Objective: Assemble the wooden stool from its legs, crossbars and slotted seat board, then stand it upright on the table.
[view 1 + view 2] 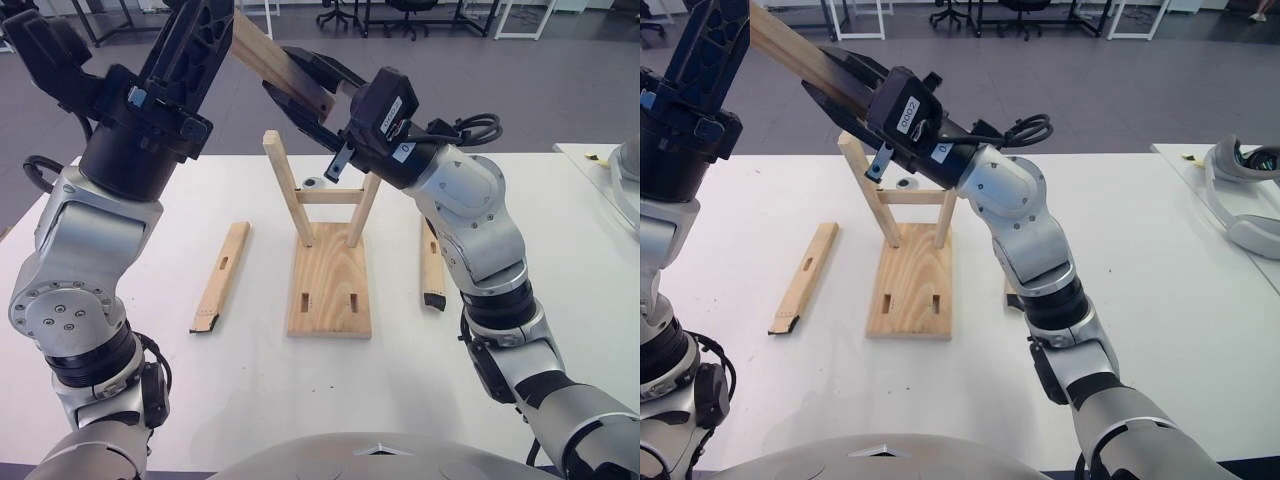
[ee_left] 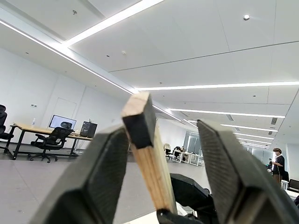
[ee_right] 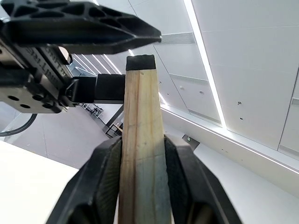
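Right gripper [image 3: 142, 156] clamps leg [image 1: 285, 72]; left gripper [image 2: 163, 154] open around its end. If right releases before left closes, leg drops onto standing legs [image 1: 292, 188] on seat [image 1: 330, 285], mid table [image 1: 560, 260], and topples them.

A white headset [image 1: 1225, 200] lies on the table [image 1: 1160, 300] well to the right of the right claw [image 1: 835, 72]; black office chairs [image 1: 1025, 10] stand on the grey floor [image 1: 1140, 80] far behind that claw
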Controlling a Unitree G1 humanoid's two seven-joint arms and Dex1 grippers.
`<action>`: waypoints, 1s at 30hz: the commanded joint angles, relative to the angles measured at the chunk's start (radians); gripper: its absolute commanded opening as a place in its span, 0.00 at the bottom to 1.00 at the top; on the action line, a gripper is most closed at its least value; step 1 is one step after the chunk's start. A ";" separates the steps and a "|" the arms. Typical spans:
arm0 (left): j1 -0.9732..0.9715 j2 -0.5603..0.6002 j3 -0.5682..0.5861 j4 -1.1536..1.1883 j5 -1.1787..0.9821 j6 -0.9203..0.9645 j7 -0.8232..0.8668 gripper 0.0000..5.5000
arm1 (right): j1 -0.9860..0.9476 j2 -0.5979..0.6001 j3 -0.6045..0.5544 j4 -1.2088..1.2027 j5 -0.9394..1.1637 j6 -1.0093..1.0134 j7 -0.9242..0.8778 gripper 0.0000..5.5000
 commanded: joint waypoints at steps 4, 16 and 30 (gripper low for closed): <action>0.005 0.026 -0.019 -0.001 0.022 -0.018 0.003 0.24 | 0.014 0.008 0.003 0.004 0.004 -0.007 0.020 0.24; 0.137 0.075 0.027 0.029 0.232 -0.046 -0.025 0.07 | 0.072 -0.042 0.073 0.031 -0.067 0.003 0.056 0.40; 0.475 -0.027 0.165 0.503 0.584 -0.222 -0.389 0.07 | 0.322 -0.121 0.090 0.145 -0.195 -0.072 0.048 0.54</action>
